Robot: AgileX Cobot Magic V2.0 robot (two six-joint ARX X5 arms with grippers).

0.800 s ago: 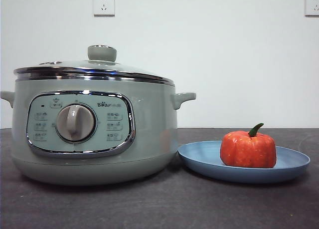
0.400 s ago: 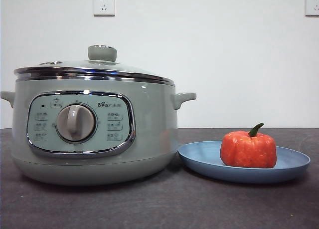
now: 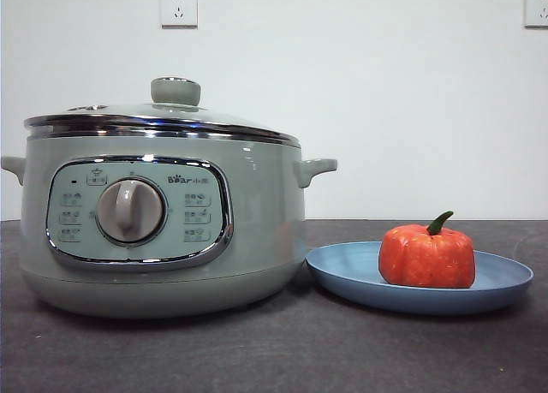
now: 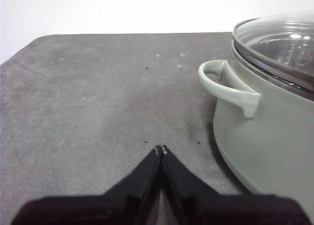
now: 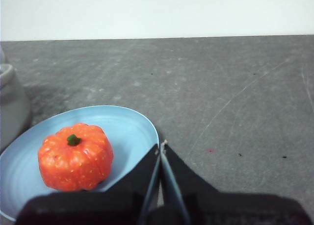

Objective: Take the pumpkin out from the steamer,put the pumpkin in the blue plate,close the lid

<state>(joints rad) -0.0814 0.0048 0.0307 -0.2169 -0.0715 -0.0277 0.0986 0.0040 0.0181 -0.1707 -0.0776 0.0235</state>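
Observation:
The sage-green steamer (image 3: 163,226) stands at the left of the front view with the glass lid (image 3: 163,115) seated on it, knob up. The orange-red pumpkin (image 3: 426,254) sits upright in the blue plate (image 3: 342,277) just right of the pot. Neither arm shows in the front view. My left gripper (image 4: 160,149) is shut and empty above the bare table beside the steamer (image 4: 265,122) and its side handle (image 4: 228,87). My right gripper (image 5: 161,145) is shut and empty, by the rim of the blue plate (image 5: 132,129), next to the pumpkin (image 5: 75,156).
The dark grey table (image 3: 274,359) runs to a white wall with two sockets (image 3: 178,7). The table's rounded corner shows in the left wrist view (image 4: 44,41).

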